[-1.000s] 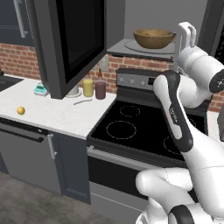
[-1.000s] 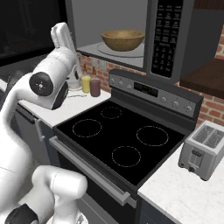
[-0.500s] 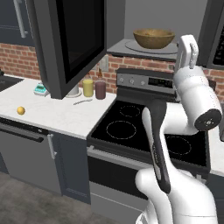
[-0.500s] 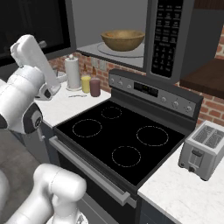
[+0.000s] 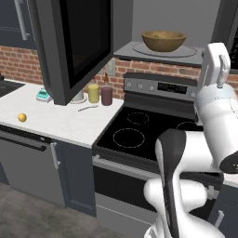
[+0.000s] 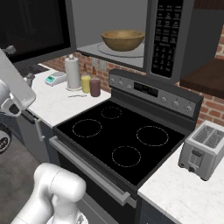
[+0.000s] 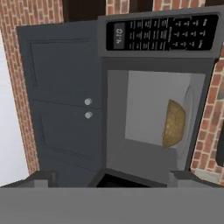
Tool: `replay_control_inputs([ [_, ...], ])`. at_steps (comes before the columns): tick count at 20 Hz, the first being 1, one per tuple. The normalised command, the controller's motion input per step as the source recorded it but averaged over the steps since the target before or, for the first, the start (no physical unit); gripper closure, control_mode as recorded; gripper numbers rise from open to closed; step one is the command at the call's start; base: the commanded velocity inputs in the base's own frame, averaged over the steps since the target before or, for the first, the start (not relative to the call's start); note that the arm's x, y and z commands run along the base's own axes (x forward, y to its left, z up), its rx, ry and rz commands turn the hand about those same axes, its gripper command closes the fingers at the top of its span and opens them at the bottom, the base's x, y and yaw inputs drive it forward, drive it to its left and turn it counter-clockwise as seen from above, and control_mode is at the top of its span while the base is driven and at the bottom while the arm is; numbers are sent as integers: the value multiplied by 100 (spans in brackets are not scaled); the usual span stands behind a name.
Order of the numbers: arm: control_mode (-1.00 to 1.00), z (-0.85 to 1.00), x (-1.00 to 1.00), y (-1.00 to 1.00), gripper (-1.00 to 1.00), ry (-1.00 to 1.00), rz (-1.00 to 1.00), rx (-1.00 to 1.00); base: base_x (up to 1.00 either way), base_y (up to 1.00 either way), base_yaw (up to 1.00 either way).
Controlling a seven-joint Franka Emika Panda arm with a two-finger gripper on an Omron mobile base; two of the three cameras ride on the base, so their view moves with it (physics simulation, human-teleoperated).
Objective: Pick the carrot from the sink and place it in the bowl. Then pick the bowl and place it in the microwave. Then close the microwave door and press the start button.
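Closing the microwave door comes next; bowl sits inside the microwave. Push the door's outer edge steadily. Jaws' state: cannot tell.

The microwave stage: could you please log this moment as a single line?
bowl on turntable in microwave | microwave door open | pincer raised right of cavity, holding nothing seen

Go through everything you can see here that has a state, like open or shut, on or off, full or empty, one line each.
Wide dark built-in microwave: open, grey interior exposed.
Large dark-framed microwave door: swung fully open to the left.
Wide shallow tan-brown wooden bowl: upright on the glass turntable inside the microwave; contents cannot be told.
Black glass stovetop: all four burner rings dark, nothing on them.
Silver toaster: slots empty.
Two-finger gripper: raised beside the microwave, open or shut unclear.
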Motion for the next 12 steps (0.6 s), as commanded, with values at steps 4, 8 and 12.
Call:
replay_control_inputs([
  [4, -100, 0, -91, 43, -100, 0, -7, 0, 0, 0, 0],
  [8, -100, -5, -77, 55, -100, -2, -5, 0, 0, 0, 0],
  [12, -100, -17, -56, 63, -100, -2, -5, 4, 0, 0, 0],
])
